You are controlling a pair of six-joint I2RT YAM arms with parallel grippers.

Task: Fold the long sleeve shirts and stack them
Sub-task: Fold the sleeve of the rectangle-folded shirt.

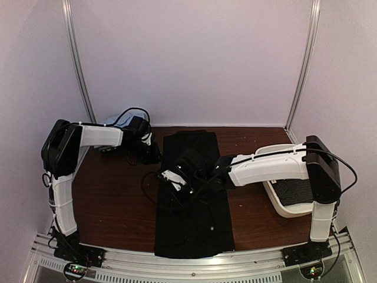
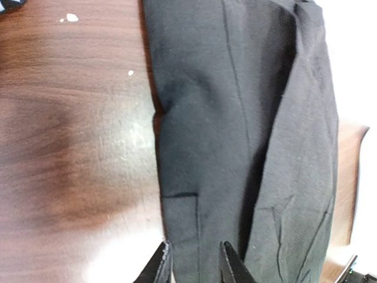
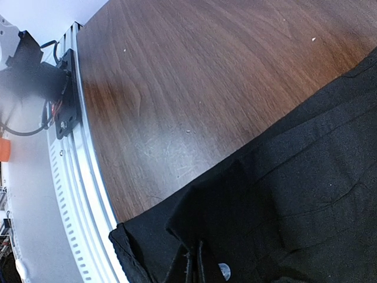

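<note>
One plain black button-up cloth shirt point(image 1: 194, 224) lies as a long narrow strip down the middle of the brown wooden table point(image 1: 112, 200). Its near end almost reaches the table's front edge. Both long sides look already turned in, so I judge the lengthwise folds done and the crosswise folds still to come.

Midway up the strip, at its left edge, the right gripper point(image 1: 175, 181) has its jaws pressed together. In its wrist view the right gripper point(image 3: 193, 268) seems to pinch a raised fold of the cloth, with a small white button point(image 3: 224, 271) just beside it.

Off to the right, near the right arm's base, sits a white shallow tray point(image 1: 281, 207). It holds a dark, finely patterned cloth point(image 1: 297, 190), possibly a second shirt. Whether it is folded I cannot tell.

Farther back, the left gripper point(image 1: 148, 152) sits at the strip's far-left edge. In its wrist view the left gripper point(image 2: 195, 265) has jaws partly apart, and its fingers point(image 2: 158, 268) straddle the cloth's edge. The cloth in the gap looks flat and not pinched.

A light blue pile of folded cloth already lies at the table's back left, but stacking this black shirt remains undone.
</note>
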